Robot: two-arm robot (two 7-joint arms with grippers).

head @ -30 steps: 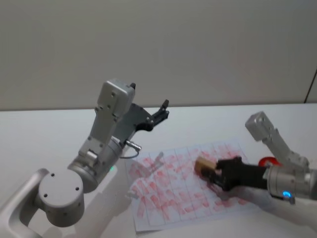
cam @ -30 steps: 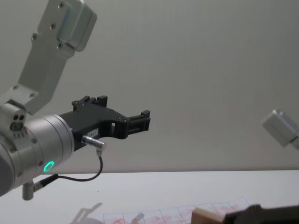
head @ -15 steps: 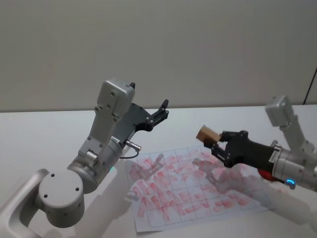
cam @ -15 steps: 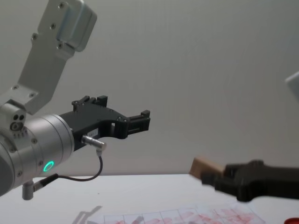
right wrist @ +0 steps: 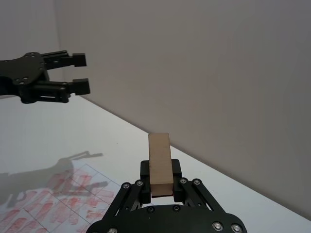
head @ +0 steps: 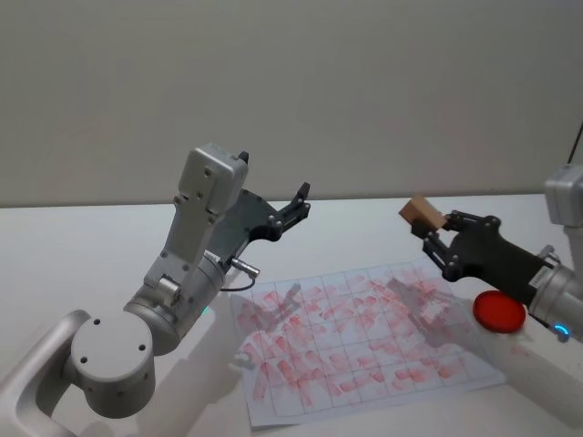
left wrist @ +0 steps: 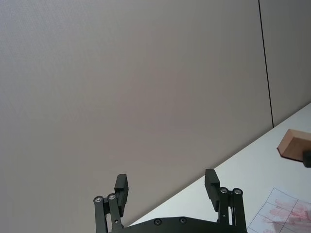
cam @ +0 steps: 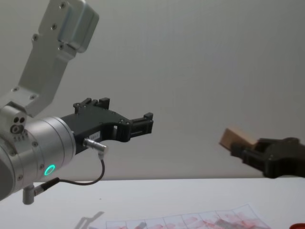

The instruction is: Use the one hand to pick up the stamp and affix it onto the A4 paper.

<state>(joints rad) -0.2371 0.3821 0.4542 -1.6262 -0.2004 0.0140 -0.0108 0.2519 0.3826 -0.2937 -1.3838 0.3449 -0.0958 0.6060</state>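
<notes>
The left arm (head: 202,200) is silver-grey: a boxy upper housing dotted with small screws, a round joint cap ringed with screw holes, and a cylindrical wrist bearing a green ring light (cam: 49,170). A thin black cable (cam: 94,180) with a metal plug loops under it. The left gripper (left wrist: 165,180) is matte black, its linkage fingers pinned with bright screws (the right gripper (right wrist: 161,171) likewise); the right wrist carries a small blue light (head: 557,330).

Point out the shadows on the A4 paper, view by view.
Head view: the right hand, gripping the stamp, shadows the right half of the A4 paper; the left hand shadows its far left corner. Right wrist view: a hand-shaped shadow crosses table and paper. Chest view: faint shadow below the stamp.
</notes>
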